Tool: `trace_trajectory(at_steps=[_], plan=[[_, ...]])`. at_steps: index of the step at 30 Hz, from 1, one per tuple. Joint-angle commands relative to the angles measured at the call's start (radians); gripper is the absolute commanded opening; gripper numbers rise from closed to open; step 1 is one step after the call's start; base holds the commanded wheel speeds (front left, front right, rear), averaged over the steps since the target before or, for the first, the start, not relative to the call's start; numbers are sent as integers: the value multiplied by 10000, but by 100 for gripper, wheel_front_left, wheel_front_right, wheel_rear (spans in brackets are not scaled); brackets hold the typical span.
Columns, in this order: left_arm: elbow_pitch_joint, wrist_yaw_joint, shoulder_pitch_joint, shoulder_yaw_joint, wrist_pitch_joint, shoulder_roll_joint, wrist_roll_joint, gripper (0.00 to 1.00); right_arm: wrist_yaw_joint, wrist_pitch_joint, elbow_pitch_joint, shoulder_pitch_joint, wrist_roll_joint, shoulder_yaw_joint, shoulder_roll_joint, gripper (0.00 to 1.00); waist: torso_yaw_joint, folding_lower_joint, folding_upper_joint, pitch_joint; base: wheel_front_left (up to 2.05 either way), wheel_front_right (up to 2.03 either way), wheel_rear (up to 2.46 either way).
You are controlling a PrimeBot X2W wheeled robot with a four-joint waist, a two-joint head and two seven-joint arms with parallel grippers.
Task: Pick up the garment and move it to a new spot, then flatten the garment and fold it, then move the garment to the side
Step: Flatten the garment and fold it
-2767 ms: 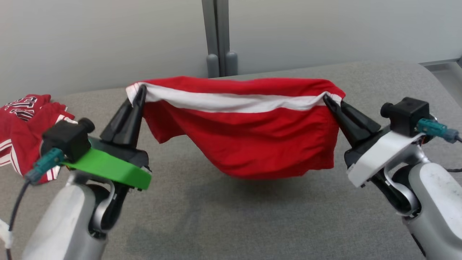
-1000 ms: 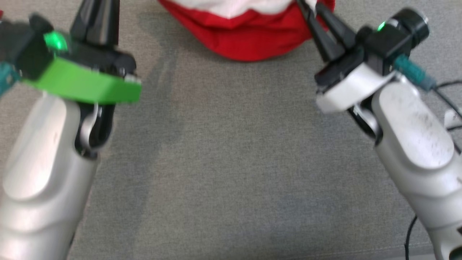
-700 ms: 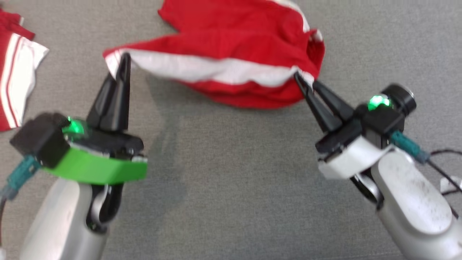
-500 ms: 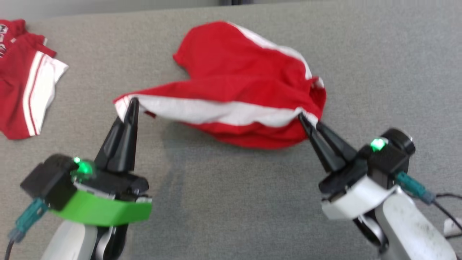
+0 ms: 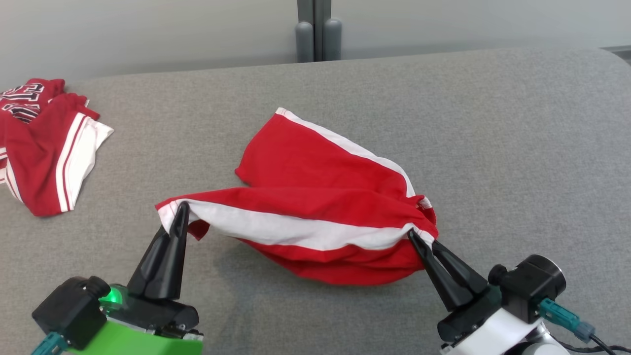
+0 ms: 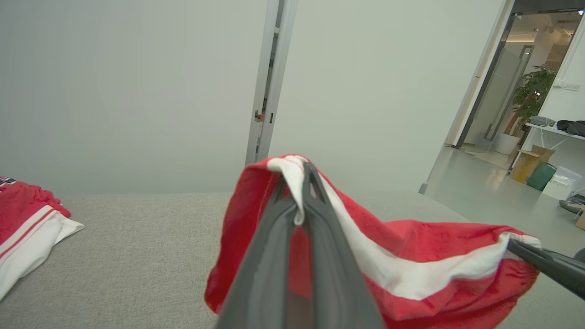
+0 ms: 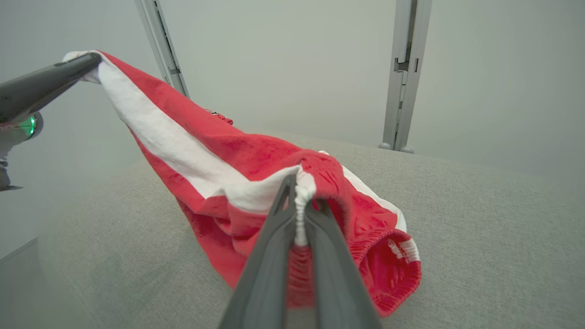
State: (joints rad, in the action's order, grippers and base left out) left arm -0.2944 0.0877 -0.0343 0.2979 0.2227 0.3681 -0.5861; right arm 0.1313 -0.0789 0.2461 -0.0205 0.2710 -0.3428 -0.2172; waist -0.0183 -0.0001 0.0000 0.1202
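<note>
Left pincer (image 5: 181, 207) and right pincer (image 5: 412, 235) each clamp one end of the white band (image 5: 296, 230) on the red garment (image 5: 315, 167). The band is raised, and the garment's far part lies mid tabletop (image 5: 517, 148). Another jersey (image 5: 44, 153) lies at the left edge.

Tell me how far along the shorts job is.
Done: the pick-up; the left gripper and right gripper are shut on the white-striped edge of the shorts. In hand: laying them down; the far part rests on the grey surface, the near edge hangs stretched between the grippers. Left: flattening, folding, moving aside.
</note>
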Motion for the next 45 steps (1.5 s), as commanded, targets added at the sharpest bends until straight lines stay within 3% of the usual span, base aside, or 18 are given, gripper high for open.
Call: trace_trajectory(at_steps=[1,9,23,35,45], plan=[[123,15,98,33,-30,-25,-106,0,-11,7,-134,-12,17,70,121,0,-99,1,0,133,0,0,0],[2067,301,1856,458,-149,-157,-443,0,-11,-225,-1730,826,-52,422,680,0,-307,1,0,877,0,0,0],[6461,436,6809,2088,-187,-586,-664,0,-11,-1036,-4469,3283,748,724,1391,0,-1128,1,0,2985,0,0,0],[9489,422,9614,3363,-103,-712,-1259,0,-11,-1669,-5594,4489,929,588,1568,0,-1615,1,0,3844,0,0,0],[11373,422,10598,3799,21,-789,-1412,0,-11,-1842,-5950,4599,983,610,1636,0,-1732,1,0,3870,0,0,0]])
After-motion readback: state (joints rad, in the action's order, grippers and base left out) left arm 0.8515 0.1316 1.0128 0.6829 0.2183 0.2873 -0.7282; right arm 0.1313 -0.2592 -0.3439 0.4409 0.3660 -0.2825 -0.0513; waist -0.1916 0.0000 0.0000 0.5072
